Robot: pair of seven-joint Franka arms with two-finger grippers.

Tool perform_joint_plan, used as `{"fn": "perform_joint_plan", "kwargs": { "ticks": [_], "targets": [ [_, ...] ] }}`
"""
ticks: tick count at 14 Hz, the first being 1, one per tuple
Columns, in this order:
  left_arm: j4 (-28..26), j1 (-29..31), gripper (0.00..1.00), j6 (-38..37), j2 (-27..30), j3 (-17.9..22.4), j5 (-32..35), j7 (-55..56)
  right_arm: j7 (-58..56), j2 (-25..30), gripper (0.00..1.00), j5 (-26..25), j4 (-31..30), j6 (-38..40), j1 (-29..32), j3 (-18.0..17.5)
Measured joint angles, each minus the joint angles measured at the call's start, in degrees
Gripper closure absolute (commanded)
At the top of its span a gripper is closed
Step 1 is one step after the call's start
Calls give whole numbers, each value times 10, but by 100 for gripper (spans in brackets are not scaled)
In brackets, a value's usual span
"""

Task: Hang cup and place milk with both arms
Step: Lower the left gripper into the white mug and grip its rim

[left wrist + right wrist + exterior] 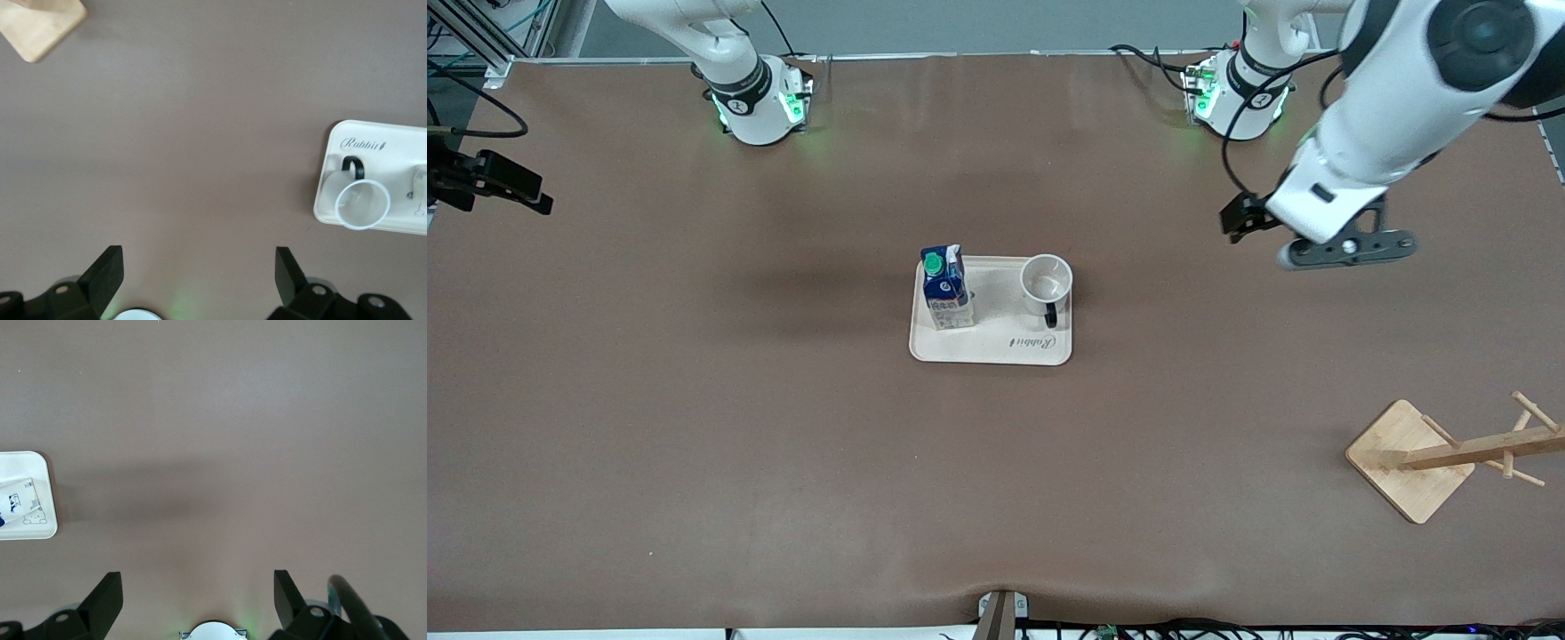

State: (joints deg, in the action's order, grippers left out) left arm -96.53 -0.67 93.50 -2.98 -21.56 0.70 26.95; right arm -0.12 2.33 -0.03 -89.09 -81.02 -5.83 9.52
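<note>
The white cup (pixel 1046 283) stands upright on a cream tray (pixel 996 348) at the table's middle, its black handle turned toward the front camera. The dark blue milk (pixel 945 289) with a green cap stands on the same tray, toward the right arm's end. My left gripper (pixel 1238 222) hangs open and empty above bare table, toward the left arm's end from the tray. Its wrist view (pixel 199 267) shows the cup (pixel 362 205) and the tray (pixel 347 143). My right gripper (pixel 532 194) is open and empty at the right arm's end of the table; its wrist view (pixel 199 587) shows the milk's pale side (pixel 17 500).
A wooden mug rack (pixel 1405 462) with pegs stands near the front camera at the left arm's end of the table; its base also shows in the left wrist view (pixel 40 27). Brown table surface lies all around the tray (pixel 27 528).
</note>
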Motion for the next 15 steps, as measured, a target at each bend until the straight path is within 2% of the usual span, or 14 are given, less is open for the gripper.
{"fn": "perform_joint_plan", "kwargs": {
  "ticks": [3,6,9,12,15],
  "targets": [
    [-51,-1,0,71,-16,-40,0,73,0,-1,0,0,0,0,0,0],
    [-86,-8,0,138,-56,-82,0,167,0,-1,0,0,0,0,0,0],
    [-92,-48,0,194,-117,-90,5,254,0,-1,0,0,0,-1,0,-1],
    [-92,-78,9,226,-169,-91,6,301,-1,-2,0,0,0,-10,-3,-5],
    [-93,-99,10,250,-206,-91,16,335,-4,-17,0,0,7,-39,-37,-7]
  ]
}}
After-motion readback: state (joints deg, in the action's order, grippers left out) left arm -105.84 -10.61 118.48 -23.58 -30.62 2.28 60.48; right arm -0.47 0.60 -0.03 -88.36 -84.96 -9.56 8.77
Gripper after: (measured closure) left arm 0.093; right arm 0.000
